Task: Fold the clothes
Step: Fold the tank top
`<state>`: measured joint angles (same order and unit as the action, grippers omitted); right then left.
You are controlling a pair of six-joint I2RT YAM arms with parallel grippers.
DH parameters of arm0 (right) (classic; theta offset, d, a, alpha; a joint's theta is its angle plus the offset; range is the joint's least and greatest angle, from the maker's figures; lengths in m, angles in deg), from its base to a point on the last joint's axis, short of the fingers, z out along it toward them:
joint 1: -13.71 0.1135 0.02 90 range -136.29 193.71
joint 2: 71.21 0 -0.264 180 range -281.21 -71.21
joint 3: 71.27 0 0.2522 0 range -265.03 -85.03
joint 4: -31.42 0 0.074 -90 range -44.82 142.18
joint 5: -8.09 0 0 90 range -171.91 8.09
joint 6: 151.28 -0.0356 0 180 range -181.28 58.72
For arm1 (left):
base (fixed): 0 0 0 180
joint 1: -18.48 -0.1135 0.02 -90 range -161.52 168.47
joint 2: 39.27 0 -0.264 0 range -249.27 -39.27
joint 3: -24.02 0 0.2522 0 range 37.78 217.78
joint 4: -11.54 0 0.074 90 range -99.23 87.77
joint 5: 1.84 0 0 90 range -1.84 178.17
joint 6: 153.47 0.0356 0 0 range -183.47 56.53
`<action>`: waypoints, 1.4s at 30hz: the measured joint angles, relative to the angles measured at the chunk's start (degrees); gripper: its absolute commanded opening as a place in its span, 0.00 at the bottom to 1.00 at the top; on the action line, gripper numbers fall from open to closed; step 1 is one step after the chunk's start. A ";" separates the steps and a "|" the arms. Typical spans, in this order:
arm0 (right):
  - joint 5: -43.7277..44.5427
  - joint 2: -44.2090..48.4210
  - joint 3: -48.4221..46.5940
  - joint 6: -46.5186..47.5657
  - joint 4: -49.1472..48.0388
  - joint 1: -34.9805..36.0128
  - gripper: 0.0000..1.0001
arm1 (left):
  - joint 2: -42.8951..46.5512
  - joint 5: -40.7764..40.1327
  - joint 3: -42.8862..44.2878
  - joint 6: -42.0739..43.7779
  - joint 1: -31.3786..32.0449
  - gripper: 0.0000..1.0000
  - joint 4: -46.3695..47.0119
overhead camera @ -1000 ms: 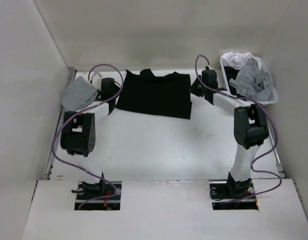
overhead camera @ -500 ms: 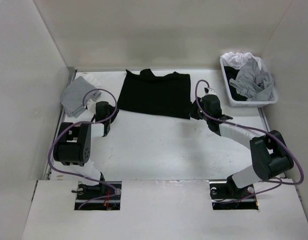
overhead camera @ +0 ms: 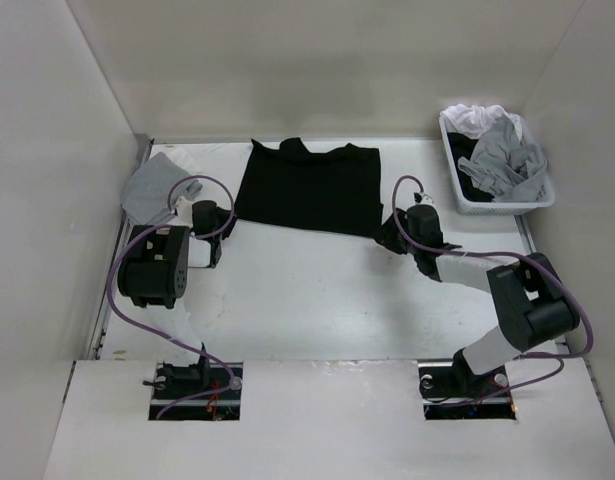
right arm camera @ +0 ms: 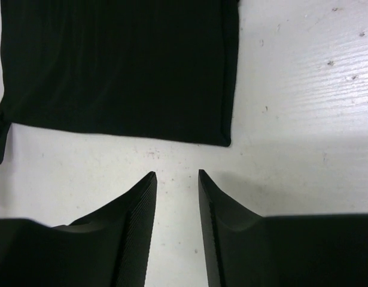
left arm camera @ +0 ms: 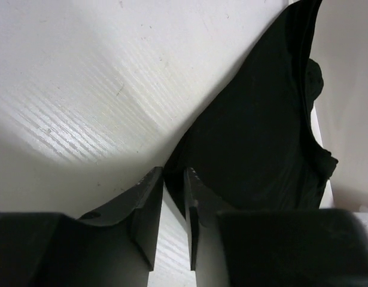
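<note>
The black T-shirt (overhead camera: 309, 188) lay flat at the 12 o'clock end of the table (overhead camera: 317, 300), with its neck pointing to 12 and its bottom hem toward me.

My left pincer (left arm camera: 173, 177) sat low at the shirt's 8 o'clock corner. Its two fingers were only a tiny bit apart. The cloth's edge came right up to the tips, but I saw nothing pinched between them.

My right pincer (right arm camera: 176, 174) waited just beside the 4 o'clock corner, not touching it. Its fingers were apart with bare table between them.

I thought the shirt would be light, soft and floppy. It would sag and bunch if I grabbed the middle. So the best spots looked like the two near corners, one for each pincer, pinched right at the hem.
</note>
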<state>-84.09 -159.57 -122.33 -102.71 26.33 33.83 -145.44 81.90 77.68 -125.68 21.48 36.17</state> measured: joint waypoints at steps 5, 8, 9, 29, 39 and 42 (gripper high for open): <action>1.36 -2.43 0.02 -2.19 -1.36 -1.31 0.47 | -1.09 -0.09 1.01 -0.17 0.00 0.07 -0.28; 2.03 -4.26 0.02 -3.15 -1.31 -2.14 0.46 | -1.22 -0.20 1.40 -0.17 -0.02 0.05 -0.63; 2.25 -4.83 0.02 -3.48 -1.25 -2.23 0.46 | -1.20 -0.22 1.49 -0.20 -0.07 0.05 -0.61; 3.02 -11.39 -4.85 -7.96 -1.31 -2.45 0.02 | -1.22 -0.35 1.55 -0.22 -0.15 0.00 -0.37; 2.38 0.52 -1.40 -6.47 -0.85 -2.23 0.00 | 7.67 -0.20 -2.05 -0.22 -0.24 0.00 -1.84; 3.19 14.49 -1.01 -3.91 3.26 -0.81 0.00 | 20.61 -0.26 -5.09 -0.15 -0.31 0.00 -4.70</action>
<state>-80.90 -145.08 -123.34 -106.63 29.59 33.02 -124.83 81.64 72.58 -125.84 21.17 31.47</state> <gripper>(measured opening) 0.003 0.039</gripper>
